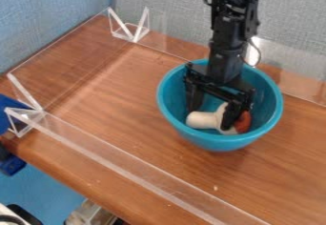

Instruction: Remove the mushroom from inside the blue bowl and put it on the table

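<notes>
The blue bowl (185,124) stands on the wooden table (102,86), right of centre. Inside it lies the mushroom (205,120) on its side, cream stem pointing left and reddish-brown cap to the right. My gripper (215,103) reaches straight down into the bowl from the black arm above. Its two black fingers (192,88) are spread open, one on either side of the mushroom, low in the bowl. Whether the fingers touch the mushroom is not clear.
Low clear acrylic strips (102,153) border the table along the front and left. Triangular brackets stand at the back left (128,24) and at the front left (23,114). A blue wall rises behind the table.
</notes>
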Available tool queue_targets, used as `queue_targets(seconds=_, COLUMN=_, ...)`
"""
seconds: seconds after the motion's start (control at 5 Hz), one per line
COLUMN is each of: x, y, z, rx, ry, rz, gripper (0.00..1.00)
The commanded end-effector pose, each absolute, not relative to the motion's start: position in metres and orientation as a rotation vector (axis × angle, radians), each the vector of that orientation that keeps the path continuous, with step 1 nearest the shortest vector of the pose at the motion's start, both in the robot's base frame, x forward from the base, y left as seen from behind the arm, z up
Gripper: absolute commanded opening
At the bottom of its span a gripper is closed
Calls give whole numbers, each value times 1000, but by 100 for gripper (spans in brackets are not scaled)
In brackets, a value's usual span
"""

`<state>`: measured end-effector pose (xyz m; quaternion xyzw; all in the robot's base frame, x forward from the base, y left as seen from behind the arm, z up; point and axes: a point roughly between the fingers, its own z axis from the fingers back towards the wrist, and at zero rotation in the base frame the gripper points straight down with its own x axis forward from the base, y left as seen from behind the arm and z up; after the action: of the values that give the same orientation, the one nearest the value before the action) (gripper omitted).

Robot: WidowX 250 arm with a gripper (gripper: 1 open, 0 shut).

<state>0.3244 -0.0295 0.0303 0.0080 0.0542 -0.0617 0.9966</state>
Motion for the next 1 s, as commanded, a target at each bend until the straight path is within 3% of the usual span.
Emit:
queue_targets(seconds=0.0, x=328, y=-15, z=3, rx=41, ry=125, rz=-56, gripper=100)
queue_targets(seconds=0.8, x=324, y=-4, z=-15, rx=62, ry=160, rz=-2, gripper=100)
